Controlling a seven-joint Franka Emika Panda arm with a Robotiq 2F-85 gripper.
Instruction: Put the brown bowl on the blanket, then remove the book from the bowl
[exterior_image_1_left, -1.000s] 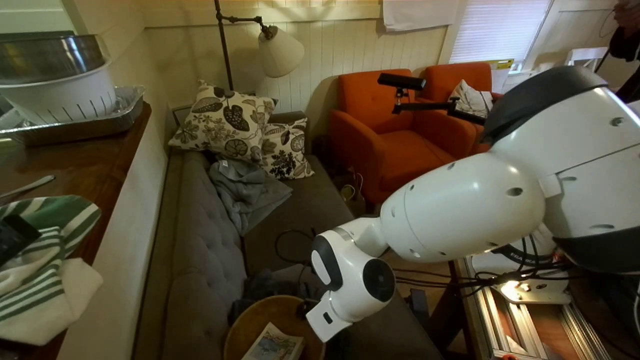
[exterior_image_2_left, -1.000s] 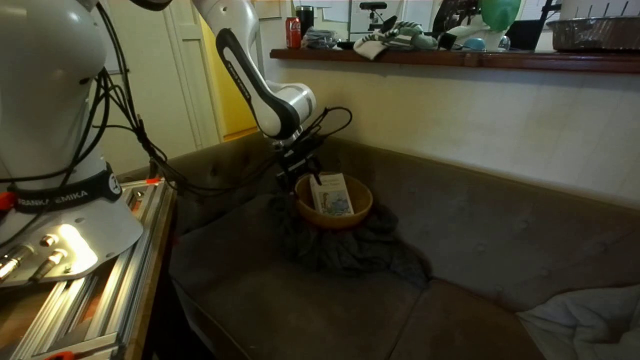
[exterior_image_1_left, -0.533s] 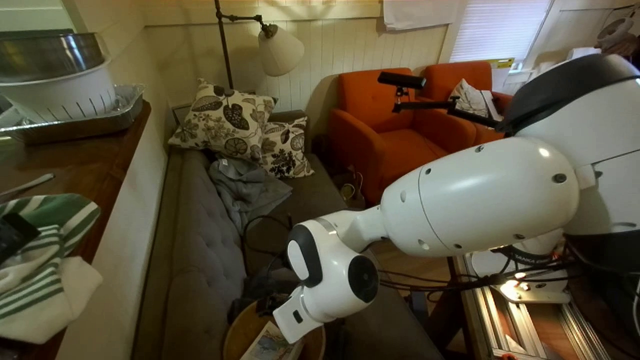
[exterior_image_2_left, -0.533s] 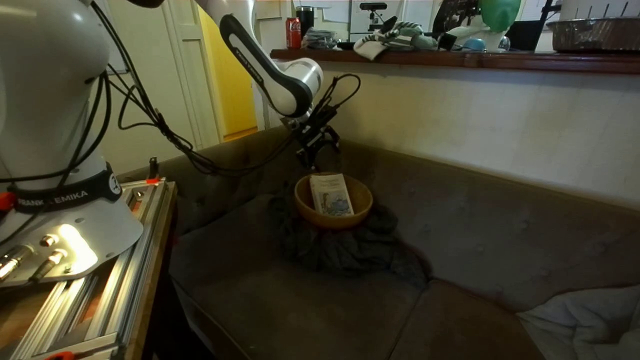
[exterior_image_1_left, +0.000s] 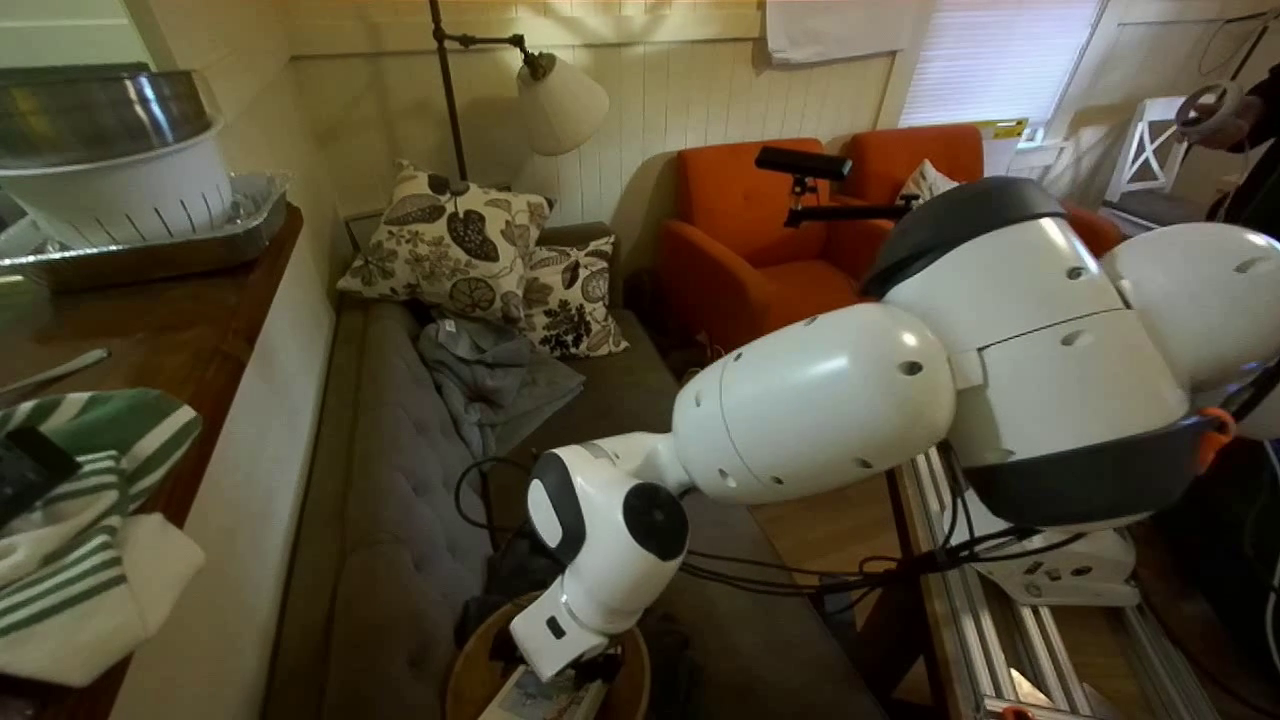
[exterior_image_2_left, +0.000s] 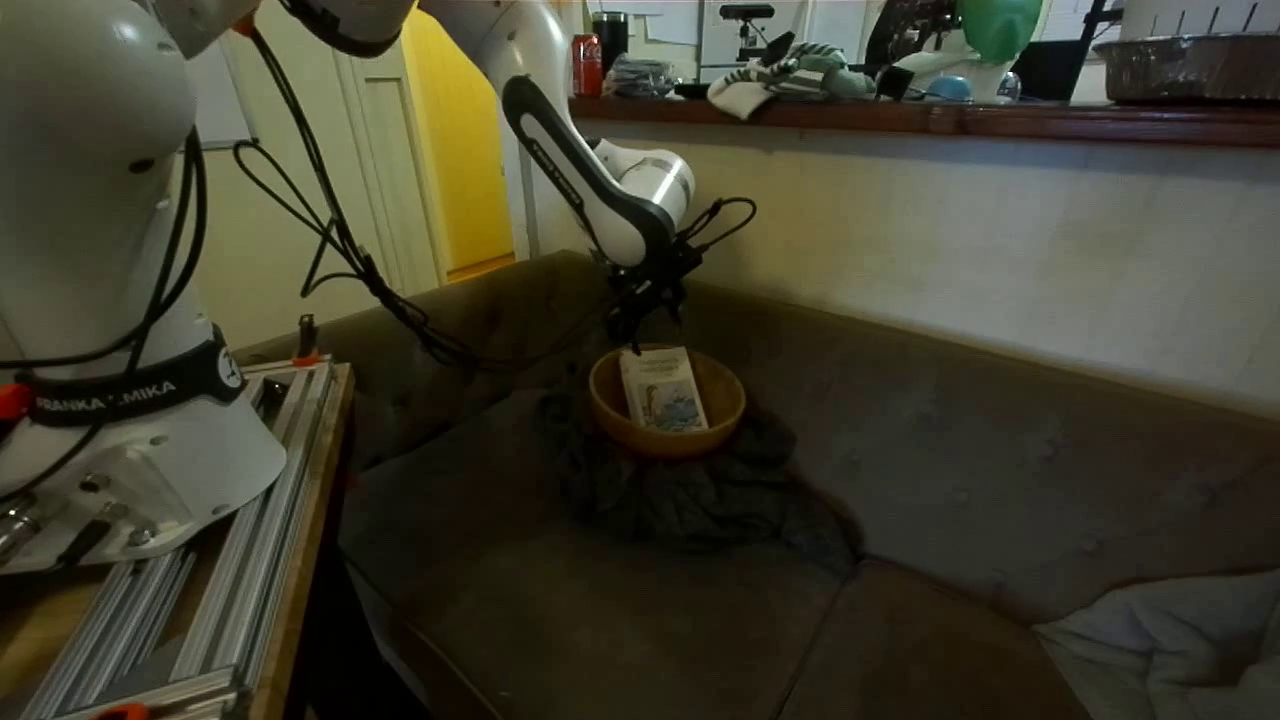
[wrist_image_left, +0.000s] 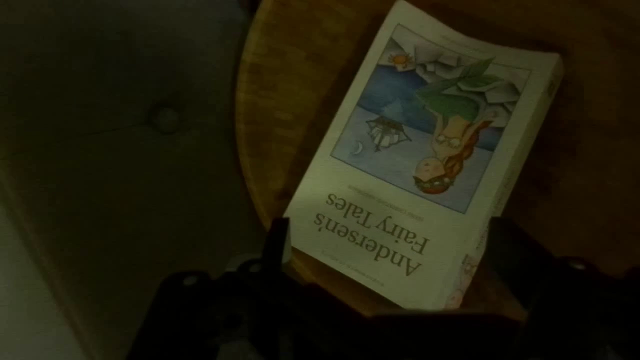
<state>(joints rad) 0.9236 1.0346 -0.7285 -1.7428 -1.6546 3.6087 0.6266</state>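
Grey-brown sofa upholstery (exterior_image_2_left: 600, 620) is supporting a crumpled dark-grey cloth blanket (exterior_image_2_left: 690, 510), and a round brown wooden bowl (exterior_image_2_left: 655, 445) is resting on it, so the first half is looking done. Inside, a white, mermaid-covered paperback book (wrist_image_left: 410, 160) is lying cover up, its title end near the rim. A black two-fingered tool (wrist_image_left: 390, 237) is hovering there, fingers (wrist_image_left: 276, 247) spread wide across the book. Doing this well is probably calling for a slight turn to match the slanting long edges, then a gentle descent without catching the rim, before squeezing and lifting straight. Shadow is darkening the fingertips in the wrist view, so contact is impossible to tell; in an exterior view the white robot arm (exterior_image_1_left: 815, 400) is covering part of the book, and the bottom edge is cutting off the bowl.
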